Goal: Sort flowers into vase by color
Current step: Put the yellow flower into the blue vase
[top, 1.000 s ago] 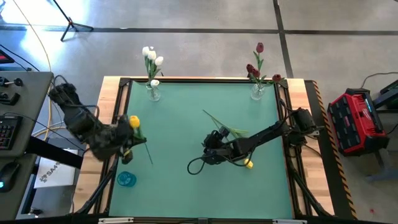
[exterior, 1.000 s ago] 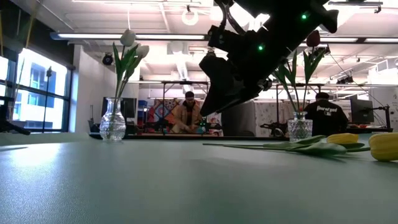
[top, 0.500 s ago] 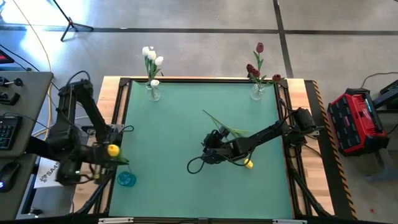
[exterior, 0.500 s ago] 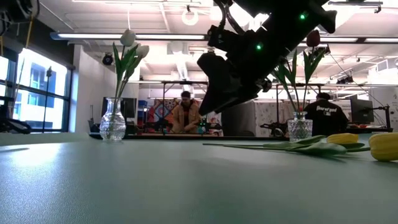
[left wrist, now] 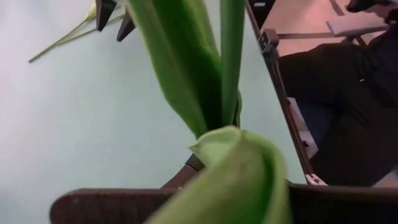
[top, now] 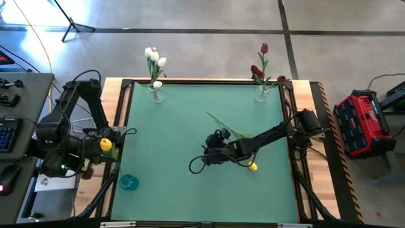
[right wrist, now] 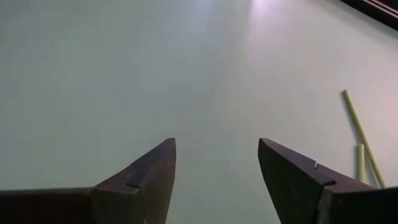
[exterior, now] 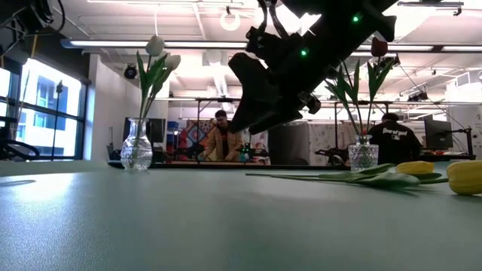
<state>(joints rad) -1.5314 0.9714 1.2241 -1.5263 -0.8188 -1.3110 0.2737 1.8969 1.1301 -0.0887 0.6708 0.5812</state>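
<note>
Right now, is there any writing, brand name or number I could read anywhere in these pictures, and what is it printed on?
White sheet beside the table's left edge: dark print, too small to read.
Back of the dark shirt on a person in the room behind: light lettering, too blurred to read.
Red case on the floor to the right: no readable label.
Nothing else bears text.
</note>
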